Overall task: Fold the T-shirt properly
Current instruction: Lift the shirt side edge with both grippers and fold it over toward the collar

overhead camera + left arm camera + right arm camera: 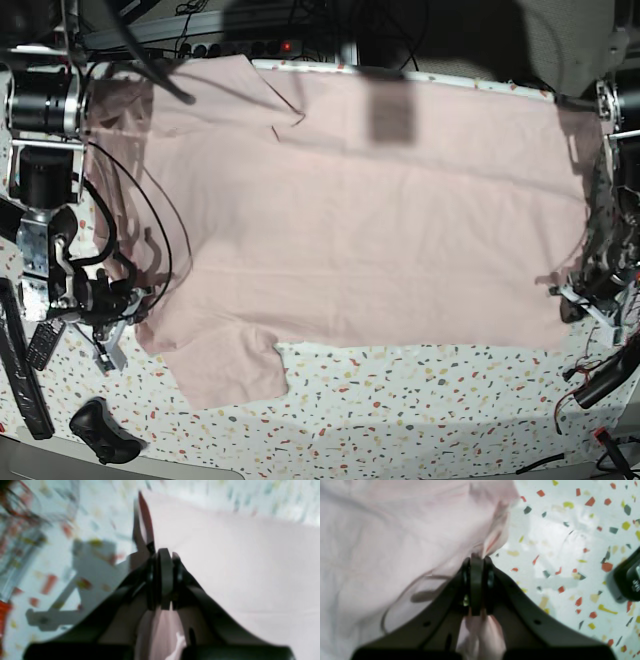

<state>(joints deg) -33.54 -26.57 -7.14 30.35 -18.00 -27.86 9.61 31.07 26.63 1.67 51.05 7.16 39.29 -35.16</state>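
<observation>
Pink T-shirt [370, 230] flat on the table [420, 410], both end effectors, left [162, 555] and right [477, 557], clamped on its edges.

Soft matt pink cotton T-shirt [370, 230] – lightly creased, on the glossy speckled terrazzo-look table [420, 410], matt black plastic gripper fingers [476, 585]

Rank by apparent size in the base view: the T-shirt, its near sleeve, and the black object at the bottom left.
1. T-shirt, by far the largest.
2. Near sleeve.
3. Black object, the smallest, though its nearness to the camera may enlarge it.
</observation>
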